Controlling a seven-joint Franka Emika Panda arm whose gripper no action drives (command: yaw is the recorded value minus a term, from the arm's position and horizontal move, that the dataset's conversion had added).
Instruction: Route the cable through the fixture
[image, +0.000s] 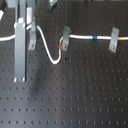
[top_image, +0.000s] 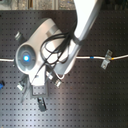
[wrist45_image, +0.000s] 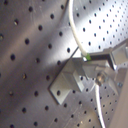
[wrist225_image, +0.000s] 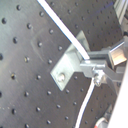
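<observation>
The grey two-fingered tool (image: 26, 36) pinches the thin white cable (image: 47, 50) right at the left small grey metal fixture (image: 32, 38) on the black perforated surface (image: 75, 95); from there the cable sags, then climbs past the middle bracket (image: 65, 37) toward the right bracket (image: 114, 40).

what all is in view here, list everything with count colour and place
cable: one, white with a blue band and a red-orange band, running across the board and sagging in a loop between two brackets
fixtures: three, grey metal, in a row along the cable in the first exterior view
perforated board: one, black, under everything
gripper: one, grey, at the bracket toward the first exterior view's left, with the cable at its fingers; its grip is unclear
</observation>
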